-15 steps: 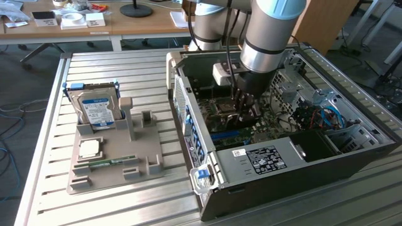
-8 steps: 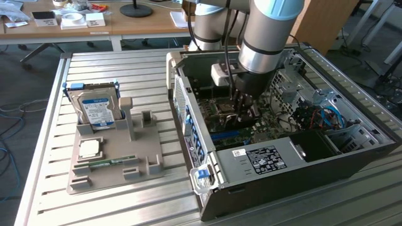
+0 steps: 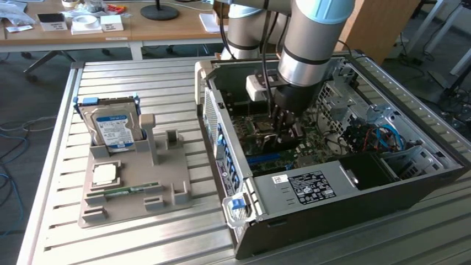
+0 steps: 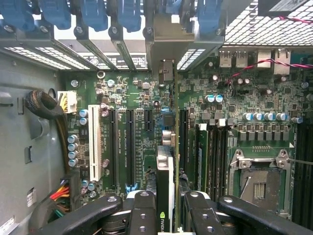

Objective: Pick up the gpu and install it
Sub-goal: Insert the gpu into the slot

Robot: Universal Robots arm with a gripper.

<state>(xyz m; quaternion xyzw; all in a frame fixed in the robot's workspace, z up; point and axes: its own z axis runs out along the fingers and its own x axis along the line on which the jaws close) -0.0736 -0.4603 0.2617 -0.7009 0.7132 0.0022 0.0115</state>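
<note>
My gripper reaches down into the open computer case, shut on the gpu. The card appears edge-on between the two black fingers, green board with a black cooler, standing upright over the motherboard. Its silvery bracket end lies at the rear slot openings, beside the black expansion slots. Whether the card sits fully in a slot I cannot tell. In the exterior view the gripper is low over the board, with the gpu dark beneath it.
On the slatted table at the exterior view's left, a grey holder carries a hard drive, a processor chip and a RAM stick. Inside the case are a white slot, the CPU socket, cable bundles and the power supply.
</note>
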